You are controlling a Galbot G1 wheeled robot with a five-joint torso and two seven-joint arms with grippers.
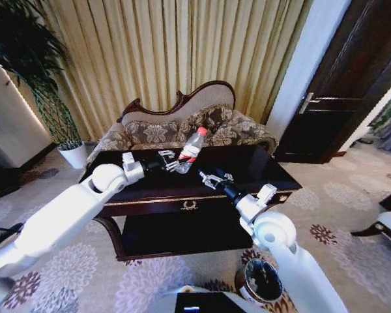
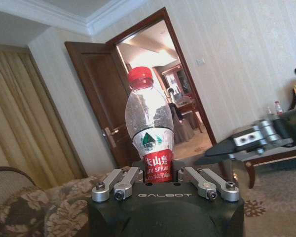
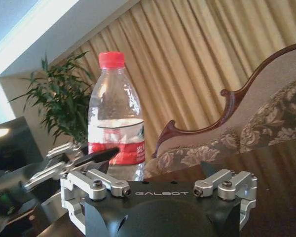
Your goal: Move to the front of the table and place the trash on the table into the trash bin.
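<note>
The trash in view is a clear plastic bottle (image 1: pixel 191 150) with a red cap and red label. It is tilted over the back of the dark glossy table (image 1: pixel 267 171). My left gripper (image 1: pixel 172 163) is shut on the bottle's lower part. In the left wrist view the bottle (image 2: pixel 149 128) stands between that gripper's fingers (image 2: pixel 119 185). My right gripper (image 1: pixel 207 177) hovers open over the table, just right of the bottle and apart from it. The right wrist view shows the bottle (image 3: pixel 116 113) with the left gripper (image 3: pixel 81 162) clamped at its label. The trash bin (image 1: pixel 264 282) stands on the carpet by my right arm.
A patterned sofa (image 1: pixel 182 124) stands directly behind the table, with curtains beyond it. A potted plant (image 1: pixel 39 78) is at the back left and a dark door (image 1: pixel 352 78) at the right. A chair (image 1: pixel 388 225) is at the right edge. Patterned carpet surrounds the table.
</note>
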